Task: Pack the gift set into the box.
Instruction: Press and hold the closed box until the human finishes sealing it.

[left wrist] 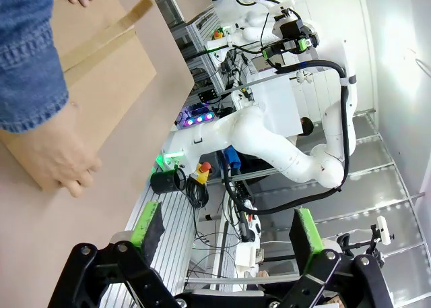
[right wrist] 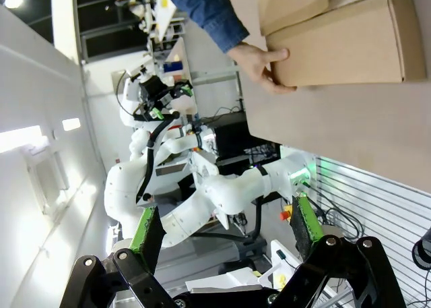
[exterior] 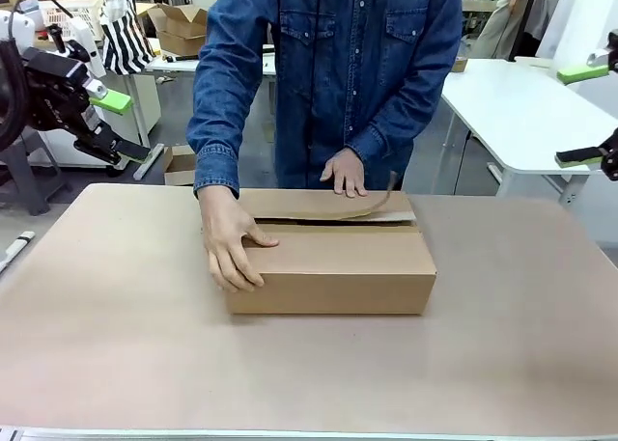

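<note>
The box (exterior: 333,267) lies in the middle of the table with its flaps folded down. A person in a denim shirt presses one hand (exterior: 232,253) on its near left corner and the other hand (exterior: 345,174) on the far flap. The gift set is hidden. My left gripper (exterior: 116,127) hangs open above the table's far left corner, well away from the box. My right gripper (exterior: 584,113) is open at the far right edge, also away from it. The left wrist view has its gripper (left wrist: 227,234) open and the box (left wrist: 87,58) large at the upper left. The right wrist view likewise has its gripper (right wrist: 225,228) open and the box (right wrist: 343,42) large at the upper right.
The tan table (exterior: 116,344) has bare room all around the box. Behind it stand a white table (exterior: 521,103) at the right, a small cardboard box (exterior: 179,164) on the floor and a striped bag (exterior: 126,41) at the back left.
</note>
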Controlling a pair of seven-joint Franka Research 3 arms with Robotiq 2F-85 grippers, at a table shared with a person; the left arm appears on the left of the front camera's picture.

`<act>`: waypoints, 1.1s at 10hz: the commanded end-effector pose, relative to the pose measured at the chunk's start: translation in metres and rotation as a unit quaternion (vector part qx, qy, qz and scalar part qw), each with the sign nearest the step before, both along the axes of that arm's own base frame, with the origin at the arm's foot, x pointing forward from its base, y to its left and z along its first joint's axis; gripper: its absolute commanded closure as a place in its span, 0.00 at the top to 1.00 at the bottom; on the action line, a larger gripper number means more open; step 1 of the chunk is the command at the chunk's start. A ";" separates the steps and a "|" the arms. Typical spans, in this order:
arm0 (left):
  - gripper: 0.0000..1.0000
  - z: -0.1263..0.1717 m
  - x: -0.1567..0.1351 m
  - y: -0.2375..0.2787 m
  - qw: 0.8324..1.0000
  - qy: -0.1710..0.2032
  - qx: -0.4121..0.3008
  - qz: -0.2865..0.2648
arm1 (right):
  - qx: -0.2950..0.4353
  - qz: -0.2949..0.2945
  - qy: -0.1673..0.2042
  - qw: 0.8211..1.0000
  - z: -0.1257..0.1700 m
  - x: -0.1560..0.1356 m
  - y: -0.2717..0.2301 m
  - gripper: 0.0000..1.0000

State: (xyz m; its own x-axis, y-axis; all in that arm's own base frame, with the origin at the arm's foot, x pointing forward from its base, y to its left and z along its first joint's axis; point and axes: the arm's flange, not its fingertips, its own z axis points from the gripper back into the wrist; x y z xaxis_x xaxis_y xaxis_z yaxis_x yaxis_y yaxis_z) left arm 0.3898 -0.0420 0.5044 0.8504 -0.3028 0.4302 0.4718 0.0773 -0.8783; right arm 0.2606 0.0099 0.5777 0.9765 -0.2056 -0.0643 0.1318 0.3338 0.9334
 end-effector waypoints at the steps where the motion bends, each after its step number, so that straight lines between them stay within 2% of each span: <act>1: 1.00 0.002 -0.002 0.000 1.000 0.003 0.004 0.002 | 0.009 0.004 -0.015 1.000 0.001 0.004 0.003 1.00; 11: 1.00 0.002 -0.002 0.000 1.000 0.003 0.004 0.002 | 0.009 0.004 -0.015 1.000 0.001 0.004 0.003 1.00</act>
